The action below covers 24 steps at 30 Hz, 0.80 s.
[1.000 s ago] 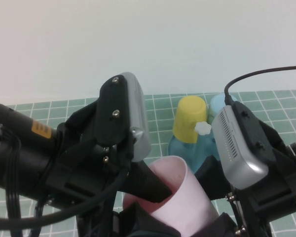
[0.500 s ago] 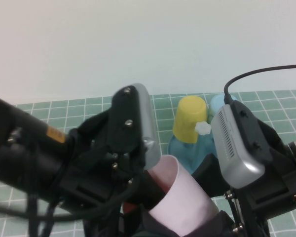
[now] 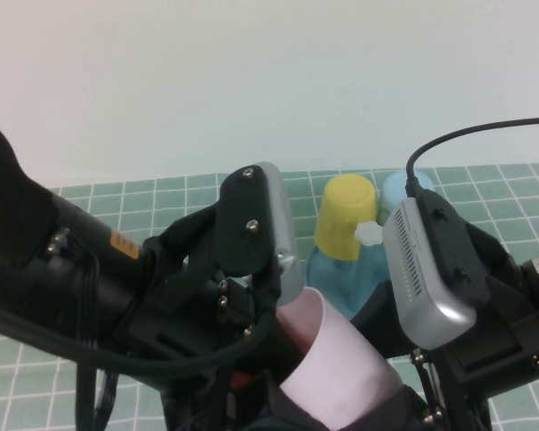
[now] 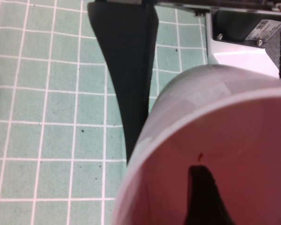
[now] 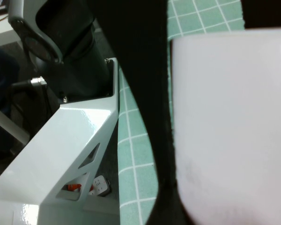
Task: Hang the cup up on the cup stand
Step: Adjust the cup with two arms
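The pale pink cup [image 3: 337, 364] lies tilted in the air at the front centre, between both arms. My right gripper [image 3: 382, 409] is shut on the cup's body [image 5: 229, 126], with one black finger [image 5: 150, 93] against its side. My left gripper [image 4: 164, 164] is open and straddles the cup's rim [image 4: 145, 140]: one finger [image 4: 203, 197] is inside the cup, the other [image 4: 129, 70] runs along its outside. The blue cup stand [image 3: 337, 274] with a white flower knob [image 3: 370, 233] stands behind the cup.
A yellow cup [image 3: 346, 215] and a light blue cup [image 3: 397, 187] hang upside down on the stand. The green gridded mat [image 3: 162, 193] covers the table. A white robot frame [image 5: 70, 154] and the left arm's body [image 3: 117, 287] crowd the near side.
My left arm has moved down, sliding its finger deeper into the pink cup. The cup has stayed in about the same place. The right arm has barely moved.
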Each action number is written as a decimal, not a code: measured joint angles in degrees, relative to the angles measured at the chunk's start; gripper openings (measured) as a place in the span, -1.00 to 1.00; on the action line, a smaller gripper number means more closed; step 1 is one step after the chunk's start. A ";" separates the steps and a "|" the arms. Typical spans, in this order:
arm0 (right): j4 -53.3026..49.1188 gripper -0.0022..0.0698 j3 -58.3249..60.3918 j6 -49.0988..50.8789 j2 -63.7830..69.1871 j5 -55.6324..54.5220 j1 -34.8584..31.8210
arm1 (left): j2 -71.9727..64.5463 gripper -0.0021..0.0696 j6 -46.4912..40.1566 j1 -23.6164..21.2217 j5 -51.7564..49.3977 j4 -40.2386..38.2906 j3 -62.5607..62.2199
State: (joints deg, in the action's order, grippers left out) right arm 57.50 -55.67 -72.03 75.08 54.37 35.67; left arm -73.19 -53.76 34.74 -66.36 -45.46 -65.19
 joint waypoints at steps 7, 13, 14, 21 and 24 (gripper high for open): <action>0.00 0.59 0.00 -0.09 0.00 -0.09 0.00 | 0.00 0.06 -0.14 0.00 0.13 0.00 0.00; 0.00 0.59 0.00 -0.09 0.00 -0.09 -0.09 | 0.00 0.06 -0.71 0.00 0.38 0.00 0.00; 0.00 0.59 0.00 -0.09 0.00 -0.09 -0.23 | 0.00 0.06 -0.82 0.00 0.48 0.00 0.00; -0.11 0.59 0.00 -0.09 0.00 -0.47 -0.33 | 0.00 0.06 -0.96 0.00 1.27 0.10 0.00; -0.46 0.59 0.00 0.03 0.00 -0.47 -0.33 | 0.00 0.06 -0.96 0.00 1.27 0.10 0.00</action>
State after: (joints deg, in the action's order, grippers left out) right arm 57.04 -55.67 -72.00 75.08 53.90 35.34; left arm -73.19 -54.72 34.74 -65.09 -45.36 -65.19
